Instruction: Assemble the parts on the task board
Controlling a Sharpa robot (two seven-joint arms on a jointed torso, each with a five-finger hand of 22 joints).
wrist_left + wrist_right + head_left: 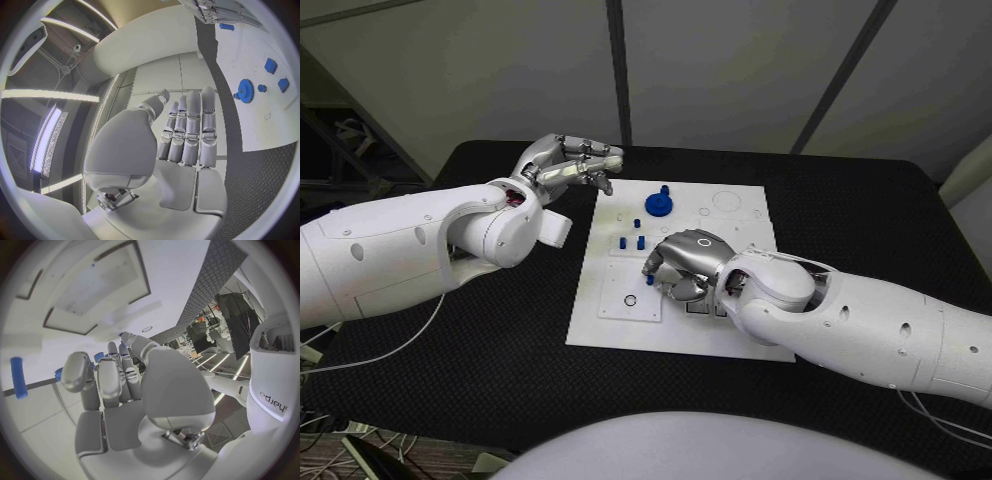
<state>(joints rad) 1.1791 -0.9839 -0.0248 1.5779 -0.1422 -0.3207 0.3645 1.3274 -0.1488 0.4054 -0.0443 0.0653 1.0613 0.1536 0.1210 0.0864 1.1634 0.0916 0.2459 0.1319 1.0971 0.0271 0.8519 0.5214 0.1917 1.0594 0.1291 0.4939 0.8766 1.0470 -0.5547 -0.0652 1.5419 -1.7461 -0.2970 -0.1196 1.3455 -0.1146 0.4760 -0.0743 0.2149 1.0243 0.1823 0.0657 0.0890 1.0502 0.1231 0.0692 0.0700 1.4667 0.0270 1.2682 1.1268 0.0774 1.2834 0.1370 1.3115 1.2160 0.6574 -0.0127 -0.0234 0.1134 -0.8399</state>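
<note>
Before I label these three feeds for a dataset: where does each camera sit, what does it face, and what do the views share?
Head view: on the robot's head, looking down at the task board; both arms, left hand, right hand.
Left wrist view: behind the left hand, fingers straight; board alongside.
Right wrist view: behind the right hand, over the board.
Shared: head and left wrist views show the blue gear.

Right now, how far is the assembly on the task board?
Done: a blue gear already stands on the task board. In hand: the right hand is down over the board's middle; I cannot tell whether it holds anything. The left hand is off the board, empty. Left: small blue parts still loose.
</note>
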